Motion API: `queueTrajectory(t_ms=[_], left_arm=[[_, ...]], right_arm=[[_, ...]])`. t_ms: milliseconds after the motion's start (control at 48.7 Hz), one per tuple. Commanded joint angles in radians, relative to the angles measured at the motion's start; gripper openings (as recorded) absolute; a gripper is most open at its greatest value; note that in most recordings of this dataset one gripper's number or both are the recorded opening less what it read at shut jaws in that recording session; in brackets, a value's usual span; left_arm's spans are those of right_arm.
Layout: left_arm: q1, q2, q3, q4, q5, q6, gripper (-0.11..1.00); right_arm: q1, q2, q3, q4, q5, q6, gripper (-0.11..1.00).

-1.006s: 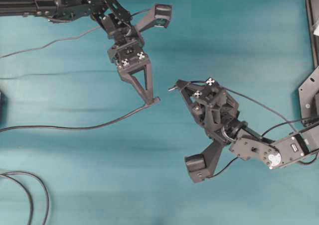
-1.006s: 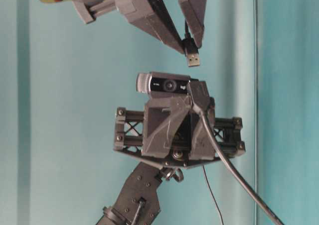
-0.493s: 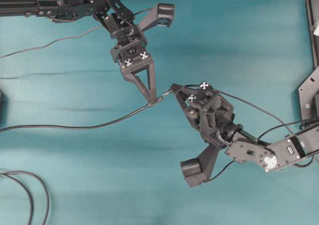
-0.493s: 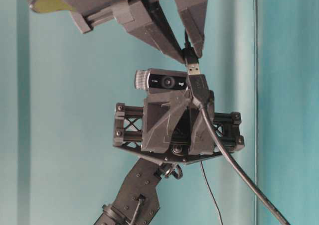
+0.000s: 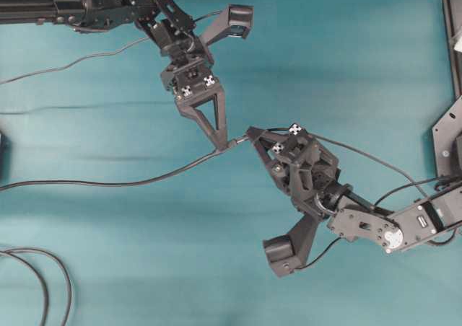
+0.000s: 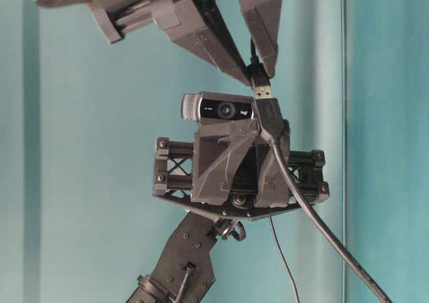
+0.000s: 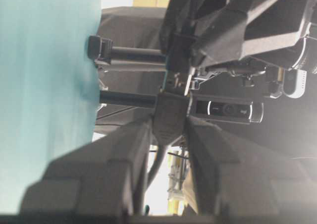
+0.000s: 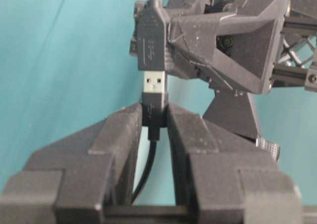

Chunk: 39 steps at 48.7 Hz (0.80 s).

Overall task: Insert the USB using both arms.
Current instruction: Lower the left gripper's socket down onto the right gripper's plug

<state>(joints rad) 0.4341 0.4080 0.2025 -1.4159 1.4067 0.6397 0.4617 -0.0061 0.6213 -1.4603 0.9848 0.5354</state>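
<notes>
My right gripper [image 5: 250, 133] is shut on the USB [image 8: 154, 83], gripping its dark-grey body with the silver tip sticking out ahead. My left gripper [image 5: 224, 144] is shut on the all-black socket end [image 8: 151, 40] of the other thin cable. The two meet tip to tip over the middle of the table. The silver tip sits in line with the socket and at its mouth; most of the silver shows. In the left wrist view the socket [image 7: 171, 117] sits between my fingers with the USB [image 7: 177, 83] just beyond. The table-level view shows the USB [image 6: 261, 88] above the socket [image 6: 268, 112].
The socket's cable [image 5: 108, 184] trails left across the teal table. Looped dark cables [image 5: 43, 268] lie at the bottom left. The USB's thin cable [image 5: 375, 156] runs back over the right arm. A black frame [image 5: 451, 124] stands at the right edge.
My right gripper has moved left toward the left gripper, closing the gap. The USB's silver tip, clear of the socket one second ago, now sits at its mouth.
</notes>
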Motion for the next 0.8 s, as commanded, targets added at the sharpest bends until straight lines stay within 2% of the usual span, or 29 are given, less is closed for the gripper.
queueTrajectory(t_ms=[0, 780], left_arm=[[-0.003, -0.015, -0.028, -0.014, 0.003, 0.003, 0.23], [-0.008, 0.002, -0.063, -0.011, 0.003, 0.015, 0.23]], right_arm=[[0.003, -0.011, -0.020, -0.009, 0.000, 0.003, 0.19], [0.026, 0.000, -0.051, -0.009, -0.066, 0.000, 0.19]])
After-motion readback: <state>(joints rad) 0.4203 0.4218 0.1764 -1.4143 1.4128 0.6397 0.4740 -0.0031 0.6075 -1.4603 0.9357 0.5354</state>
